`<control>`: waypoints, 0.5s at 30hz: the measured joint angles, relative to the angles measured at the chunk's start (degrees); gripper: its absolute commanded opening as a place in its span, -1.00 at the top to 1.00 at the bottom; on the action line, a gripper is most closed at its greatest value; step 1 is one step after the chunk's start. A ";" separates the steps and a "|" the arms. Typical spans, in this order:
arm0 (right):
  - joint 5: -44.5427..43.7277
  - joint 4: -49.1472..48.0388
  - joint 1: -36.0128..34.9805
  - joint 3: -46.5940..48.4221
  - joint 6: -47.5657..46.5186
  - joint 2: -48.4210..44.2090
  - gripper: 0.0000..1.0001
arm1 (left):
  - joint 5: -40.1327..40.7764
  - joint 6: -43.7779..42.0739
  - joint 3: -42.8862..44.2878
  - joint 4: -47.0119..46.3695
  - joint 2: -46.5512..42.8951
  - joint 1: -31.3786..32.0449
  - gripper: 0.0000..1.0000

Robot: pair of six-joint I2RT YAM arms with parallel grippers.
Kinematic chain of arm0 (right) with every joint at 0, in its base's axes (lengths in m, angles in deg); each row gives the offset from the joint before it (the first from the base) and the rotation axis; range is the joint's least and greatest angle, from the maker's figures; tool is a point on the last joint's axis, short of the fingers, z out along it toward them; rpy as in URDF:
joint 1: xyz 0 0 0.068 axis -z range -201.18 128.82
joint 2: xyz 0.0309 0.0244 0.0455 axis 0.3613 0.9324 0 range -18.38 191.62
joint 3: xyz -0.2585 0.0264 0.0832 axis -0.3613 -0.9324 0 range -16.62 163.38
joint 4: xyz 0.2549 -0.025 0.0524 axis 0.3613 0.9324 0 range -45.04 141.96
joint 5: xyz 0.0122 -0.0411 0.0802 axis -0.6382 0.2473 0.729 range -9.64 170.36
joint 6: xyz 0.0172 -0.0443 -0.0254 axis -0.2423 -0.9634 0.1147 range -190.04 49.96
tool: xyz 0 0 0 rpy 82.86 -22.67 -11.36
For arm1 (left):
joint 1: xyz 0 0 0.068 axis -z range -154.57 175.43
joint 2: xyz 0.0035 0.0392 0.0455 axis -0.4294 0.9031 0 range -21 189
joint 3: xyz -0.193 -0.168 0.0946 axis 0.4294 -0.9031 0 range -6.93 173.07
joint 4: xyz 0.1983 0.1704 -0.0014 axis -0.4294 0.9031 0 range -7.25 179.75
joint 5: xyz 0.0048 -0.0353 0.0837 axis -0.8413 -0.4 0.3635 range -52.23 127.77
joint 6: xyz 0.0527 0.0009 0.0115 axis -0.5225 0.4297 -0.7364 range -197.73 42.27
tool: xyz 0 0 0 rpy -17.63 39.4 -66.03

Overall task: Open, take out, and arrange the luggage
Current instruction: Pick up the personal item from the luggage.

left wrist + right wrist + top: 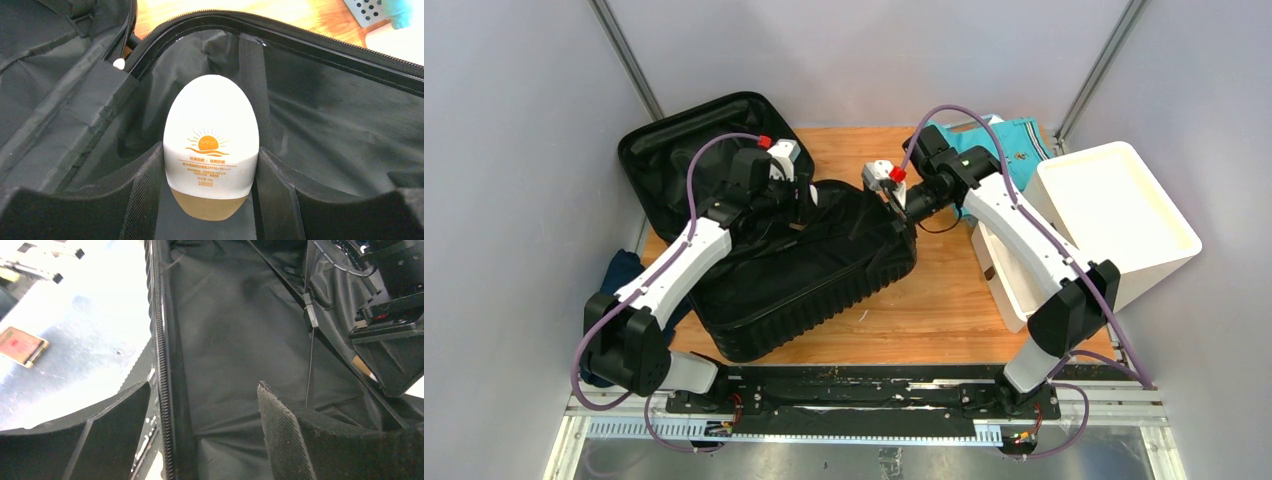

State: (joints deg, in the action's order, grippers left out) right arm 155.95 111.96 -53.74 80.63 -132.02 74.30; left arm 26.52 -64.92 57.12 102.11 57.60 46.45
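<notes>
The black luggage [824, 290] lies open on the wooden table, its lid [674, 140] flung back to the far left. My left gripper [809, 200] reaches into the lined base and is shut on a white egg-shaped sunscreen bottle [211, 135] with a tan cap; both fingers [145, 195] press its sides. My right gripper [894, 205] hangs over the case's right rim. In the right wrist view it [204, 387] is open, the zipper edge [161, 365] running between its fingers without touching them, with the black fabric lining [235, 330] beyond.
A white drawer unit [1114, 210] stands at the right of the table [944, 300], with a light-blue folded cloth [1014, 140] behind it. Dark blue cloth [619, 270] hangs off the left edge. A small red flat packet [22, 345] lies outside the case.
</notes>
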 measured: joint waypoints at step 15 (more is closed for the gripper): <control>5.33 -32.63 0.52 0.83 45.86 1.81 -0.54 | 1.01 2.43 -0.44 -2.40 -2.27 -0.33 0.76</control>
State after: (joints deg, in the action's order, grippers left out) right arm 161.28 79.33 -53.21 81.46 -86.16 76.12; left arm 27.53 -62.49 56.68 99.70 55.33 46.12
